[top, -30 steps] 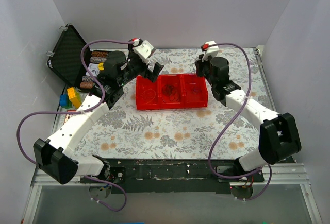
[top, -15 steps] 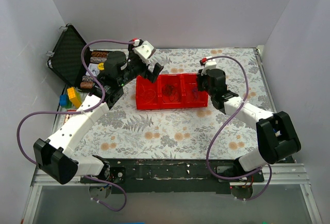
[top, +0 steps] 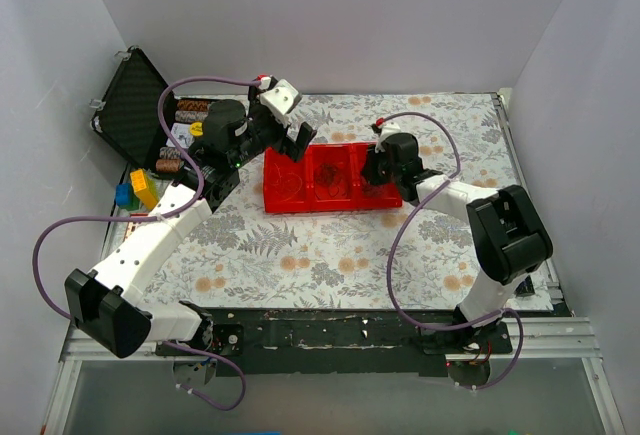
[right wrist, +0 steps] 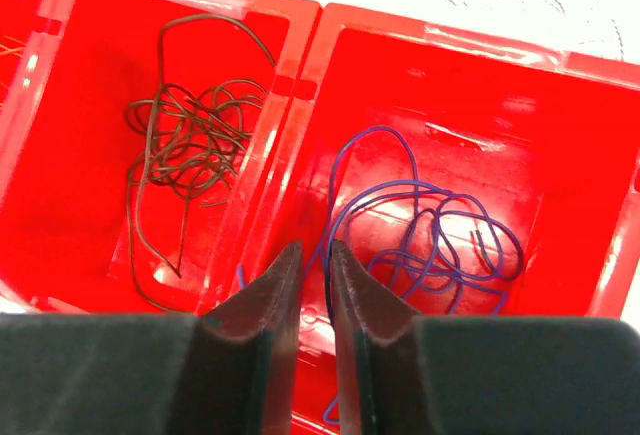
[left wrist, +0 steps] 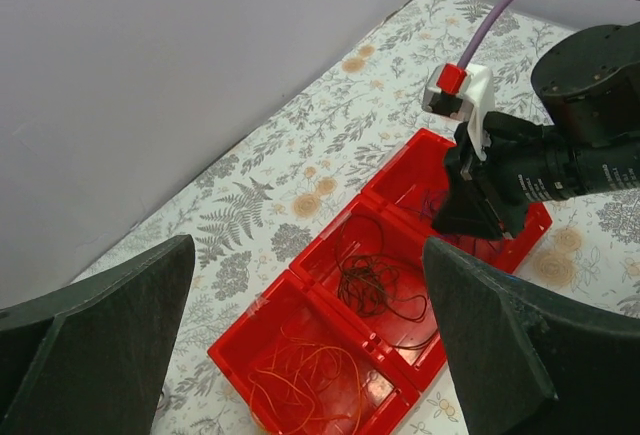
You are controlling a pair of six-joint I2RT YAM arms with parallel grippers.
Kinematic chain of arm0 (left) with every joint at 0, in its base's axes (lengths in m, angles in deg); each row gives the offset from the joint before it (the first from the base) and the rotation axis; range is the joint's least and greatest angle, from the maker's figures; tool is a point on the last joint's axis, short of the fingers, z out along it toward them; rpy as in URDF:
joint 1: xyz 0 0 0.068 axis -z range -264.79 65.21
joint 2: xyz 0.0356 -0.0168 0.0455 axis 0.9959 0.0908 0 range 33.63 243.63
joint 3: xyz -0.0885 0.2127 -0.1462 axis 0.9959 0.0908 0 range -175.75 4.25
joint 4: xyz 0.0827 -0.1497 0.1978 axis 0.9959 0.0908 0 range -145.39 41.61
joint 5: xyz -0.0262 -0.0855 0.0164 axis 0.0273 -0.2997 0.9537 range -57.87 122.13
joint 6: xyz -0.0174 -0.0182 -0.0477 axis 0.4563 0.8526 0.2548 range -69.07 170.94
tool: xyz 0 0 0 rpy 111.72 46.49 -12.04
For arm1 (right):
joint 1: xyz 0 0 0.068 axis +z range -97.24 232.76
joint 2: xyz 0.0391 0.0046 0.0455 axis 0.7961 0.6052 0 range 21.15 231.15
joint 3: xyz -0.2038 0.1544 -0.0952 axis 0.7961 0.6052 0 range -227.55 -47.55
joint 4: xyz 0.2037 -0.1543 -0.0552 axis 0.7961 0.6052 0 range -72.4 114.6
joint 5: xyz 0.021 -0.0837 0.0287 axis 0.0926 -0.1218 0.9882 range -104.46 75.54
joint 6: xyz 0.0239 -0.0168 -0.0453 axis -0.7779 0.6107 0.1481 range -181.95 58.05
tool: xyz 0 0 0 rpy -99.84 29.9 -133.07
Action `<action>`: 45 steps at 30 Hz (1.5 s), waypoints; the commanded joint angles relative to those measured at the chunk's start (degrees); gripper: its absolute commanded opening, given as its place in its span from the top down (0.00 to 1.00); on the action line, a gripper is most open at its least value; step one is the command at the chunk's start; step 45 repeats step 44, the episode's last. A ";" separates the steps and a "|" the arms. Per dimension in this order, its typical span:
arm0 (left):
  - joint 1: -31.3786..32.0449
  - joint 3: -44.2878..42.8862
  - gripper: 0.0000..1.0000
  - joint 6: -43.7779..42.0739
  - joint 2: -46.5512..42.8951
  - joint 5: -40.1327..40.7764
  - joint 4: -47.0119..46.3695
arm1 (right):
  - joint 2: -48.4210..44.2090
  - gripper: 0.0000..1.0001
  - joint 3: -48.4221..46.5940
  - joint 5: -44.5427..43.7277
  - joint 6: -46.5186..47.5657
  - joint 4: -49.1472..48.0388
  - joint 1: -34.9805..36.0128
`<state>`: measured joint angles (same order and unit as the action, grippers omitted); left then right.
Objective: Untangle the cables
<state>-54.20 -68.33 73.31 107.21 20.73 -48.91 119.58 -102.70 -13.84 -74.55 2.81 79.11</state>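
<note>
A red three-compartment tray (top: 330, 207) sits mid-table. An orange cable (left wrist: 310, 380) lies loose in its left compartment. A brown cable (right wrist: 190, 140) is in the middle one and a purple cable (right wrist: 440, 240) in the right one. My right gripper (right wrist: 315, 250) hangs low over the right compartment's front-left corner. Its jaws stand a narrow gap apart and one purple strand runs along that gap. In the top view it (top: 378, 170) covers part of that compartment. My left gripper (left wrist: 310, 335) is wide open and empty, above the tray's left end (top: 297, 140).
An open black case (top: 130, 105) leans at the far left with small rolls (top: 190, 110) beside it. Yellow (top: 143, 188) and blue (top: 124, 196) blocks lie at the table's left edge. White walls close in the back and sides.
My right gripper has moved from behind the tray's right end forward and left, down over the right compartment. My left arm has not moved.
</note>
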 commanded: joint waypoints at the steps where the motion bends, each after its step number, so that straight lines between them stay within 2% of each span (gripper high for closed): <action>1: 0.09 0.24 0.02 2.06 -2.04 1.29 3.27 | -2.45 0.66 -3.38 2.37 -2.08 -0.95 -0.07; 2: 0.09 0.33 0.02 2.76 -1.78 1.46 4.06 | -3.33 0.61 -3.21 2.19 -2.34 -0.95 -0.07; 3: 0.09 0.24 0.02 3.38 -1.60 1.55 4.94 | -4.38 0.49 -3.12 2.10 -2.34 -0.86 -0.07; 5: 0.09 0.33 0.02 3.99 -1.25 1.90 6.34 | -6.23 0.33 -3.20 1.40 -2.34 -0.07 0.02; 7: 0.09 0.59 0.02 4.26 -0.90 2.43 7.31 | -8.16 0.19 -3.38 0.00 -2.60 1.24 -0.07; 8: 0.09 0.59 0.02 4.52 -0.72 2.87 7.67 | -9.30 0.16 -3.38 -0.36 -2.52 1.95 -0.07; 14: -0.09 -1.33 0.02 8.12 0.60 4.63 9.42 | -14.67 0.13 -3.64 -4.48 -1.99 6.77 -0.07; 19: -0.70 -9.23 0.02 11.90 5.42 3.48 19.08 | -19.50 0.12 -3.03 -6.42 -1.20 11.70 -0.16; 21: -1.49 -10.65 0.02 13.04 6.83 4.36 21.72 | -20.64 0.11 -3.29 -10.01 -2.25 14.68 -0.25; 25: -1.94 -9.08 0.02 15.68 7.63 15.32 20.50 | -21.61 0.11 -4.69 -15.47 -4.53 23.82 -0.60; 28: -2.20 -9.60 0.02 17.35 8.86 21.06 22.87 | -23.80 0.10 -2.77 -15.30 -4.45 25.33 -0.68; 36: -4.22 1.11 0.02 17.79 2.71 26.77 15.85 | -31.36 0.09 3.99 -15.21 -3.31 24.81 -0.77; 45: -5.98 13.23 0.02 19.55 -3.69 27.83 10.32 | -38.74 0.09 8.65 -16.26 -2.43 25.60 -0.95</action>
